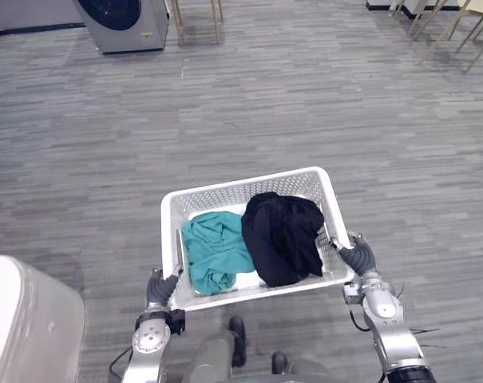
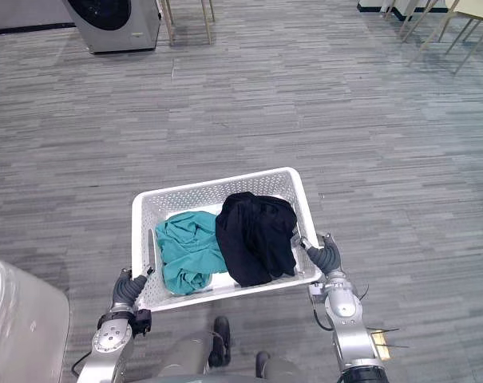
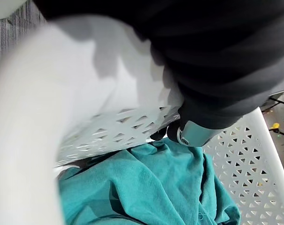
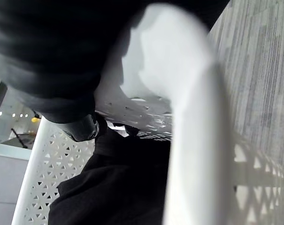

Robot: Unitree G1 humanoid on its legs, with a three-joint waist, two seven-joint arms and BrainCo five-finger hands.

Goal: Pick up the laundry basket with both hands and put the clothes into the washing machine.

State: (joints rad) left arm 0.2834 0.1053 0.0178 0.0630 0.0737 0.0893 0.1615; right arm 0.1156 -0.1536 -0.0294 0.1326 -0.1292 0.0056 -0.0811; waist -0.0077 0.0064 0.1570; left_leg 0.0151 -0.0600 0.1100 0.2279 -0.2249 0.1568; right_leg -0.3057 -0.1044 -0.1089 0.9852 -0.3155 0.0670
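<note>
**A:** What do we see, largest first?

**B:** We see the grey plank floor point(image 1: 305, 104). The washing machine point(image 1: 125, 24) stands far ahead, to our left.

**A:** And the laundry basket point(image 1: 225, 195)?

**B:** It is close before us, white, held clear of the floor. 2 pieces lie in it: the black garment point(image 1: 283, 238) on the right, touching the teal garment point(image 1: 215, 251) on the left.

**A:** Our 2 hands?

**B:** Our left hand point(image 1: 161, 287) is curled over the basket's left rim, and our right hand point(image 1: 358, 257) over the right rim.

Clothes point(image 1: 283, 235) in basket point(image 1: 217, 199), washing machine point(image 1: 125, 24) well ahead, left
</note>
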